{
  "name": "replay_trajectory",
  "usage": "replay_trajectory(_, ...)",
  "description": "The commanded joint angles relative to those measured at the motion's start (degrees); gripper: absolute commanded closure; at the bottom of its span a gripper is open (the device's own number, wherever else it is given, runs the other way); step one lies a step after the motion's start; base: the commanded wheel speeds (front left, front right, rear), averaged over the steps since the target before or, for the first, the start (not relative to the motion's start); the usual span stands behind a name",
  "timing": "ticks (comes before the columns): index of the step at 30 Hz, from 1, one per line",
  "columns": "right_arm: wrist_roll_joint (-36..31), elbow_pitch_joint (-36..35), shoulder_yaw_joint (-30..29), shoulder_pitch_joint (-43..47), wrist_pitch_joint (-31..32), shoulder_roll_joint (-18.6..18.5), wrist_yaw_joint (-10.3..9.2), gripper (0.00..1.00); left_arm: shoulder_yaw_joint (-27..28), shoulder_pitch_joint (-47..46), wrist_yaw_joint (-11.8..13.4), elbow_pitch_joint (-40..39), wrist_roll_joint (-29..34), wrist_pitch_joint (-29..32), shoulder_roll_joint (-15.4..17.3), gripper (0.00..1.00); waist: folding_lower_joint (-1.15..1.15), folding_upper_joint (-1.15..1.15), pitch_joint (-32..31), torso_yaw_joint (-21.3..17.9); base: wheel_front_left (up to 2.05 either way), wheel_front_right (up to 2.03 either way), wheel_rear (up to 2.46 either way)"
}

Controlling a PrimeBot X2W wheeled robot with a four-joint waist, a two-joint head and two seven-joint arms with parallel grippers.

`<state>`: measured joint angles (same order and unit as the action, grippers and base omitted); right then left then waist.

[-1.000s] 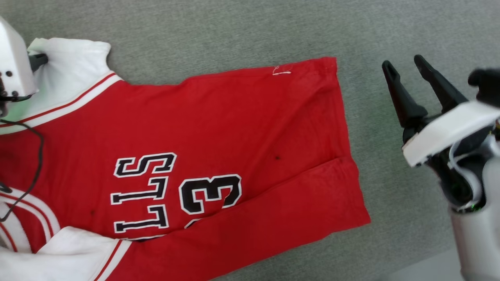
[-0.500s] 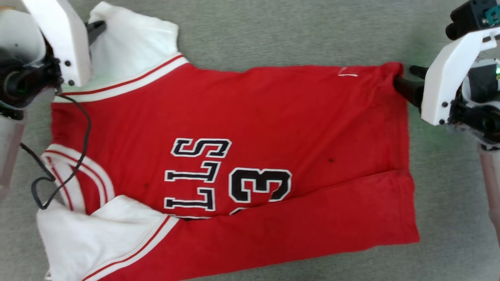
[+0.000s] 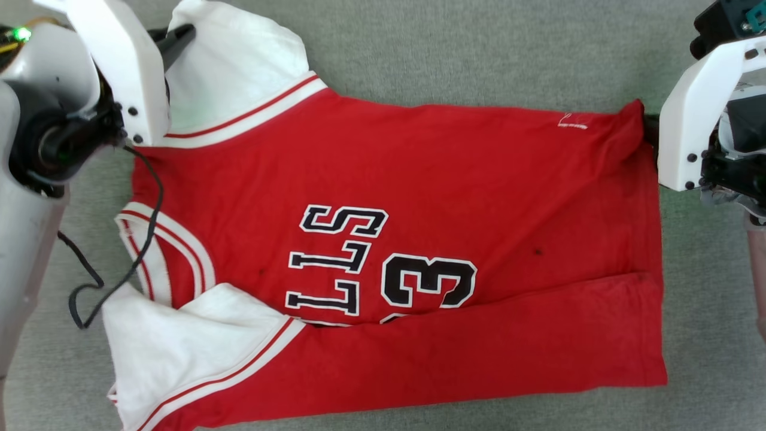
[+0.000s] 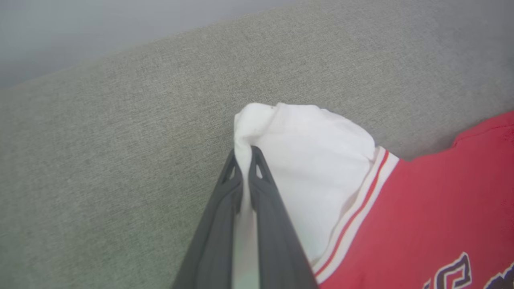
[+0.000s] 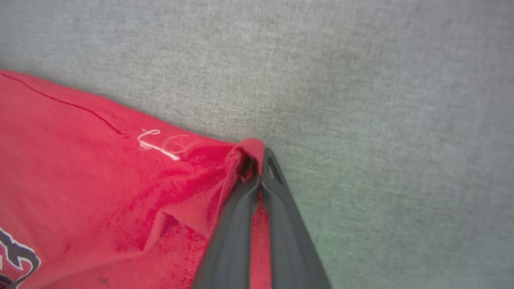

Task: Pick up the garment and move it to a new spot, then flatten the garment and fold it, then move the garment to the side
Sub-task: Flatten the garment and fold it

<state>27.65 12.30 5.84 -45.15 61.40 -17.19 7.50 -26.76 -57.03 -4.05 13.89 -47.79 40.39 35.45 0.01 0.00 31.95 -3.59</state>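
The red garment (image 3: 419,179) lies spread on the grey surface, collar to the left and hem to the right, its black letters and the 3 facing up. Its near side is folded over in a red strip (image 3: 479,353) that covers part of the number. My left gripper (image 3: 182,35) is shut on the far white sleeve (image 4: 305,152); the left wrist view shows the gripper (image 4: 243,154) pinching the sleeve's edge. My right gripper (image 3: 649,129) is shut on the hem's far corner, and the right wrist view has red cloth (image 5: 100,180) caught between its fingers (image 5: 281,224).
Grey woven fabric surface (image 3: 455,48) extends beyond the garment on all sides. A black cable (image 3: 143,239) hangs from my left wrist across the collar area. In the left wrist view the surface's far edge meets a pale strip (image 4: 100,32).
The camera has shifted, so the shirt sits further right in the picture. My right gripper, open and apart from the hem a second ago, is now shut on its far corner.
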Motion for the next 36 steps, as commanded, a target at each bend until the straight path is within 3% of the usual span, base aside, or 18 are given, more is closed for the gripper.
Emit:
replay_trajectory(1, -0.17, -0.99, -0.1, 0.69, -0.79, -0.21, -0.02, 1.0, 0.52, 1.16, -0.18, -0.14, -0.35, -0.75, 0.06, 1.0, -0.01, 0.0, -1.32, 0.15, 0.0, 0.0, 0.0)
replay_trajectory(13, 1.69, -8.35, -6.86, 11.16, -5.74, -0.74, -0.02, 1.0, 4.92, 18.79, 1.72, -5.19, -4.85, -10.64, 1.51, 1.0, -0.01, 0.0, -13.16, 1.63, 0.0, 0.0, 0.0)
replay_trajectory(21, 1.71, -6.49, -9.72, 22.24, -9.84, 1.26, -0.02, 1.0, 6.46, 35.34, 5.21, -9.98, -7.9, -15.81, 0.74, 1.0, -0.01, 0.0, -17.3, 2.87, 0.0, 0.0, 0.0)
replay_trajectory(27, 2.16, -2.64, -10.91, 28.49, -14.57, 2.9, -0.02, 1.0, 6.27, 45.44, 6.36, -11.29, -12.99, -15.35, -1.07, 1.0, -0.01, 0.0, -18.76, 3.37, 0.0, 0.0, 0.0)
replay_trajectory(29, 2.75, -1.27, -11.42, 30.46, -15.96, 3.61, -0.02, 0.89, 5.95, 47.89, 6.65, -11.26, -14.23, -15.02, -1.65, 1.0, -0.01, 0.0, -19.21, 3.33, 0.0, 0.0, 0.0)
replay_trajectory(30, 3.01, -0.75, -11.45, 31.22, -16.76, 3.84, -0.02, 0.61, 5.79, 49.01, 6.63, -11.21, -14.72, -14.99, -1.94, 0.75, -0.01, 0.0, -19.45, 3.23, 0.0, 0.0, 0.0)
replay_trajectory(31, 3.44, -0.27, -11.52, 31.83, -17.65, 4.12, -0.02, 0.0, 5.63, 50.13, 6.71, -11.28, -15.29, -15.09, -2.51, 0.4, -0.01, 0.0, -19.69, 3.13, 0.0, 0.0, 0.0)
replay_trajectory(32, 3.83, 0.1, -11.45, 32.46, -18.37, 4.36, -0.02, 0.0, 5.51, 50.94, 6.65, -11.17, -15.57, -15.4, -2.9, 0.0, -0.01, 0.0, -19.98, 3.01, 0.0, 0.0, 0.0)
replay_trajectory(36, 4.02, -0.57, -10.36, 35.53, -20.39, 4.81, -0.02, 0.0, 5.43, 53.68, 6.99, -10.39, -14.82, -17.99, -3.78, 0.0, -0.01, 0.0, -21.7, 2.32, 0.0, 0.0, 0.0)
